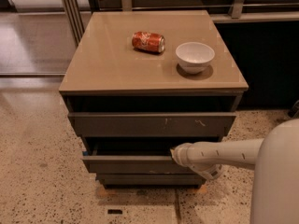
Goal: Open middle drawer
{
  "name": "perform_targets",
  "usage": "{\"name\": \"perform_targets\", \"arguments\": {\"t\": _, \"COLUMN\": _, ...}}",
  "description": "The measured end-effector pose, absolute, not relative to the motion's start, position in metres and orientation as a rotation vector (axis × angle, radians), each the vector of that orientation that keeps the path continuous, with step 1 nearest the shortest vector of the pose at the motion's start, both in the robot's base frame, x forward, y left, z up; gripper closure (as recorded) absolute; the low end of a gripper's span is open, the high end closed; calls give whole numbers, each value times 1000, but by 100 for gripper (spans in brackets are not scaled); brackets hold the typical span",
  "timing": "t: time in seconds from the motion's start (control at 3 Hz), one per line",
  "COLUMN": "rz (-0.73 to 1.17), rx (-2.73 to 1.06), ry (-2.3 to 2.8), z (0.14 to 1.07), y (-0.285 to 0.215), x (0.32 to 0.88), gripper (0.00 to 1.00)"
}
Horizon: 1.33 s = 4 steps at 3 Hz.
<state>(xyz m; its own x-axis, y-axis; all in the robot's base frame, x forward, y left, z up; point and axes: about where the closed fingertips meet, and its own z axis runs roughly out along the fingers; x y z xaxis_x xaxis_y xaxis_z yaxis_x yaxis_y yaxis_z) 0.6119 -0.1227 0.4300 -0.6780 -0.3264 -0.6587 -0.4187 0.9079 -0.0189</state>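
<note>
The middle drawer (128, 164) is a dark grey-brown flat front, second of three in the cabinet, with a small blue tab at its left end. It stands pulled out a little, with a dark gap above it. My gripper (174, 154) comes in from the right on a white arm and sits at the drawer's top edge, right of centre. Its tip is buried at the edge of the drawer front.
The top drawer (152, 124), wider and with white scratch marks, also juts out a little. The narrow bottom drawer (145, 179) sits below. On the tan cabinet top (103, 59) lie a red soda can (148, 41) and a white bowl (195, 56). Speckled floor surrounds the cabinet.
</note>
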Motion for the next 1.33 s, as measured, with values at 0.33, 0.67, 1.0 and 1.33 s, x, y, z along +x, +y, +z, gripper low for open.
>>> {"name": "perform_targets", "arguments": {"t": 0.33, "rz": 171, "rx": -531, "ry": 2378, "z": 431, "y": -123, "x": 612, "gripper": 100}}
{"name": "perform_targets", "arguments": {"t": 0.67, "rz": 190, "rx": -545, "ry": 2425, "z": 427, "y": -123, "x": 605, "gripper": 100}}
{"name": "perform_targets", "arguments": {"t": 1.0, "rz": 191, "rx": -545, "ry": 2425, "z": 429, "y": -123, "x": 605, "gripper": 100}}
{"name": "perform_targets", "arguments": {"t": 1.33, "rz": 199, "rx": -544, "ry": 2440, "z": 428, "y": -122, "x": 602, "gripper": 100}}
